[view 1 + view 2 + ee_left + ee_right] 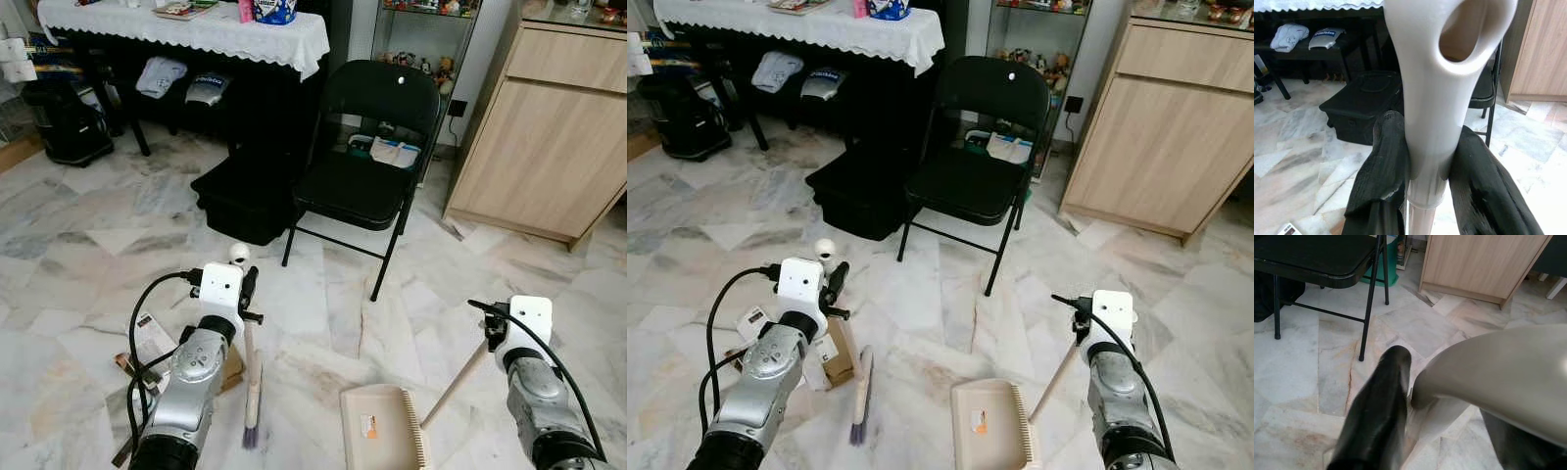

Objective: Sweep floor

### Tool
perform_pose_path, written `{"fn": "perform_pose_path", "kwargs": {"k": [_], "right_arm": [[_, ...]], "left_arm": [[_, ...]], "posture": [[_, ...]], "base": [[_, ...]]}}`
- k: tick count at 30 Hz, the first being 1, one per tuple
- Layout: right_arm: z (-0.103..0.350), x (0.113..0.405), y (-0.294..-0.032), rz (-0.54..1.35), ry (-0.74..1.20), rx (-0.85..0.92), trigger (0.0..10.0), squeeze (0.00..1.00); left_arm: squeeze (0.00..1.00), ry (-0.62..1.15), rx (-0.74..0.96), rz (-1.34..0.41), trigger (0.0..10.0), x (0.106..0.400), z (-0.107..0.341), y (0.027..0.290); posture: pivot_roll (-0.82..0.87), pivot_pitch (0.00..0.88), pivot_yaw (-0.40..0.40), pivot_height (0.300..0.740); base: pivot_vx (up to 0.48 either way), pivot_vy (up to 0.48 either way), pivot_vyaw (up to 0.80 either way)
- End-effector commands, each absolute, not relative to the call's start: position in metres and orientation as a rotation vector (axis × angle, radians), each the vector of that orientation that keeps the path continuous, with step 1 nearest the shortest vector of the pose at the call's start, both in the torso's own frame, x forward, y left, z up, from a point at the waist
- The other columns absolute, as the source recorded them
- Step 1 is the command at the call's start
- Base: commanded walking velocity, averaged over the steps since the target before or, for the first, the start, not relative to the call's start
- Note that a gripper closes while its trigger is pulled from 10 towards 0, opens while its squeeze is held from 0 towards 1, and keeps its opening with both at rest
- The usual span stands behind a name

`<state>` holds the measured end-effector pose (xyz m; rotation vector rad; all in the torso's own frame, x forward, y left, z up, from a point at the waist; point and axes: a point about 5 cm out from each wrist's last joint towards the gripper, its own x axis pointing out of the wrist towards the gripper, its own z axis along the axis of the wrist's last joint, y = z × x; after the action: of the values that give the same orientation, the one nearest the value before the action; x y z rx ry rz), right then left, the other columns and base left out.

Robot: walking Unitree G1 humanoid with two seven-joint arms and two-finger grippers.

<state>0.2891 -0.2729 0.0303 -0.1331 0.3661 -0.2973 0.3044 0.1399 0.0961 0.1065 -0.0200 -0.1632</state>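
The left gripper (1422, 161) is clamped on the neck of a cream broom (251, 387) — one black finger (1382, 161) on each side of the handle, just below its hanging loop. From that grip the stick runs down to dark bristles resting on the marble floor (88, 255). Close on the outer side of the broom lie a small cardboard box (838, 357) and a scrap of printed paper (149, 336).

The right gripper (1444, 401) holds the slanted handle of a beige dustpan (384, 428), its fingers (1378, 406) closed around the grip. The pan sits flat on the floor between the two arms, just beside the bristles, with its comb edge on the side towards the right arm.

Beyond both tools stands a black folding chair (367, 162), with a black bin (240, 201) to its left — and a wooden cabinet (549, 137) to its right.
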Motion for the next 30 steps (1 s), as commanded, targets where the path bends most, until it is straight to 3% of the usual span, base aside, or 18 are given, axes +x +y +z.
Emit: {"fn": "perform_pose_path", "kwargs": {"k": [1, 30], "right_arm": [[0.032, 0.291, -0.273, -0.29, 0.366, -0.143, 0.0, 0.0], [0.044, 0.306, -0.244, -0.25, 0.242, -0.106, 0.0, 0.0]], "left_arm": [[0.0, -0.066, 0.114, -0.167, 10.0, 0.305, 0.104, 0.14], [0.0, -0.076, 0.122, -0.164, 10.0, 0.306, 0.106, 0.142]], "posture": [[0.07, 0.021, -0.012, 0.74], [0.07, 0.0, 0.002, 0.74]], "base": [[0.0, 0.0, 0.0], [0.0, 0.0, 0.0]]}}
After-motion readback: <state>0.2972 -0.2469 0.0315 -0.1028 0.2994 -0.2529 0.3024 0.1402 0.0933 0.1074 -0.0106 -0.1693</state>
